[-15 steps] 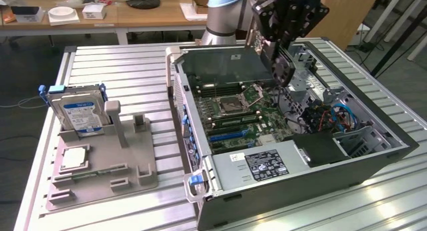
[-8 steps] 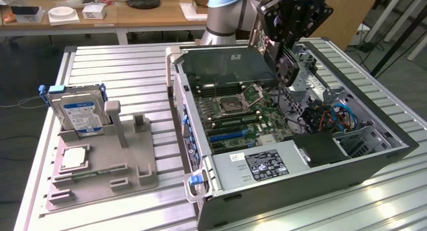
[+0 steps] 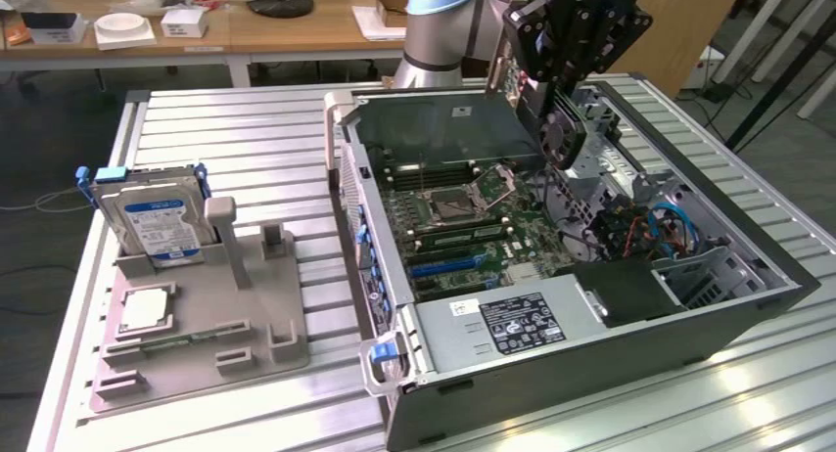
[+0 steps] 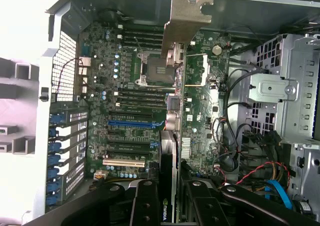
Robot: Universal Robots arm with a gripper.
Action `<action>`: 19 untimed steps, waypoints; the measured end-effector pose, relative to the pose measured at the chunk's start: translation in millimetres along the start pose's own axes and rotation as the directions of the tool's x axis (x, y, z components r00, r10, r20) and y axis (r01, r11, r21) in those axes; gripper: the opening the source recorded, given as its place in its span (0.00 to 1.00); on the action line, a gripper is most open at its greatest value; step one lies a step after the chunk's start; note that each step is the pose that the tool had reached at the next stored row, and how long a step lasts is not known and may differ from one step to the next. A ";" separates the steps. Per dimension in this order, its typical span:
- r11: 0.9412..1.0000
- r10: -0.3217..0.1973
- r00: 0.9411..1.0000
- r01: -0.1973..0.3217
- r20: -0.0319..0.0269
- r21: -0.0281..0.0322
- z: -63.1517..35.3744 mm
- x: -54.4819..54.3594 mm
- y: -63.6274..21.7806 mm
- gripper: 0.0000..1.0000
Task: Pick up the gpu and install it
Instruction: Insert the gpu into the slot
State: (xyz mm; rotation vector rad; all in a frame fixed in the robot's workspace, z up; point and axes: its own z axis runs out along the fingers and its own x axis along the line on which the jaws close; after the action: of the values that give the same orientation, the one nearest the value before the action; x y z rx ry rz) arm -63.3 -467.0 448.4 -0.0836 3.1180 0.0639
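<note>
The gpu (image 3: 559,129) hangs edge-down over the open computer case (image 3: 731,325), above the motherboard (image 3: 457,217). My gripper (image 3: 549,80) is shut on the card's upper edge, black fingers on either side. In the wrist view the gpu (image 4: 186,26) runs away from my gripper (image 4: 170,198) as a thin edge that ends in its silver metal bracket. It is held clear of the board, beside the blue slot (image 4: 135,122) and the processor socket (image 4: 152,68).
A grey holder (image 3: 261,344) at the exterior view's left carries a silver hard drive (image 3: 155,222) and a small square chip (image 3: 144,310). Inside the case are the power supply (image 3: 523,320), drive cages (image 4: 300,101) and loose cables (image 3: 660,227). Desks stand behind the slatted table (image 3: 235,149).
</note>
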 end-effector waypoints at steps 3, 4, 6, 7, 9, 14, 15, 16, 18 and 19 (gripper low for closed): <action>1.000 -0.001 1.000 0.001 0.000 0.000 0.0 0.0 0.0 0.26; 1.000 -0.002 1.000 0.002 0.000 0.000 0.0 0.0 0.0 0.26; 1.000 -0.006 1.000 0.006 0.000 0.000 0.0 0.0 0.0 0.26; 1.000 -0.008 1.000 0.008 0.000 0.000 0.0 0.0 0.0 0.26; 1.000 -0.013 1.000 0.013 -0.001 0.000 0.0 0.0 0.0 0.26; 1.000 -0.027 1.000 0.027 -0.001 -0.001 0.0 0.0 0.0 0.26; 1.000 -0.030 1.000 0.030 -0.001 -0.001 0.0 0.0 0.0 0.26; 0.999 -0.033 0.999 0.033 -0.001 -0.001 0.0 0.0 0.0 0.26; 0.999 -0.040 0.999 0.040 -0.002 -0.001 0.0 0.0 0.0 0.26; 0.999 -0.044 0.999 0.044 -0.002 -0.001 0.0 0.0 0.0 0.26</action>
State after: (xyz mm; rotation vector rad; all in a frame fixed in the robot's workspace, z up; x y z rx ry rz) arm -63.3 -467.0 448.4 -0.1517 3.1163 0.0647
